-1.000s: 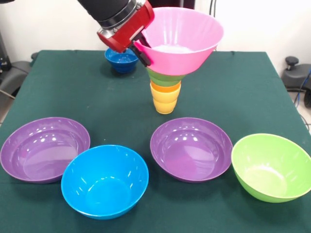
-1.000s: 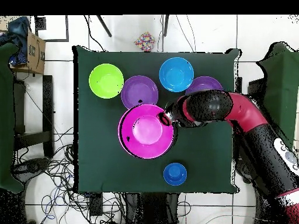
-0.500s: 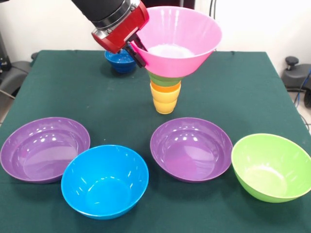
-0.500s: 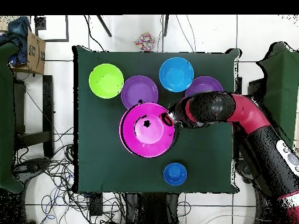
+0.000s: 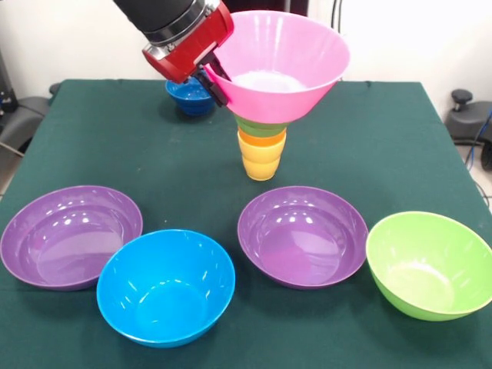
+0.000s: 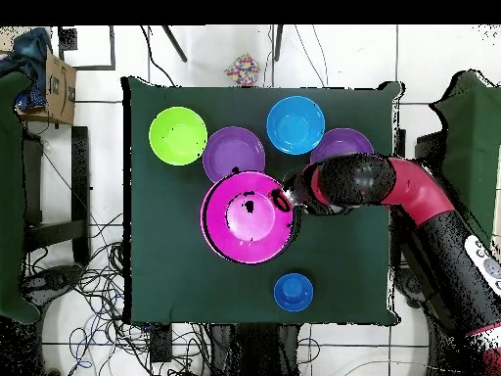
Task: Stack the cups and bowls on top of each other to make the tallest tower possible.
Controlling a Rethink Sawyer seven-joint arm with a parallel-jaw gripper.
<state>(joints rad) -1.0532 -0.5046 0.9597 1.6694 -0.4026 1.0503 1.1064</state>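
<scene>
my tool (image 5: pixel 217 75) is clamped on the rim of the pink bowl (image 5: pixel 280 65), seating it atop the tower (image 5: pixel 261 150); next i release gently, because it sits tilted.

In the front view the pink bowl (image 5: pixel 280 65) covers the top of the tower (image 5: pixel 261 150): only a sliver of the small green bowl (image 5: pixel 260 127) shows under it, and whatever sits above that bowl is hidden. From overhead the pink bowl (image 6: pixel 250 217) hides the whole tower. The tool (image 5: pixel 217 77) sits at the pink bowl's rim, its tips masked by the rim, so its grip cannot be read. The arm (image 5: pixel 165 17) is cut off by the top edge. The dark blue bowl (image 5: pixel 191 96) is partly behind the arm. The blue bowl (image 5: pixel 166 287) just hides the edge of the left purple bowl (image 5: pixel 71 235). Overhead, the arm (image 6: pixel 391 186) covers part of one purple bowl (image 6: pixel 339 143).
</scene>
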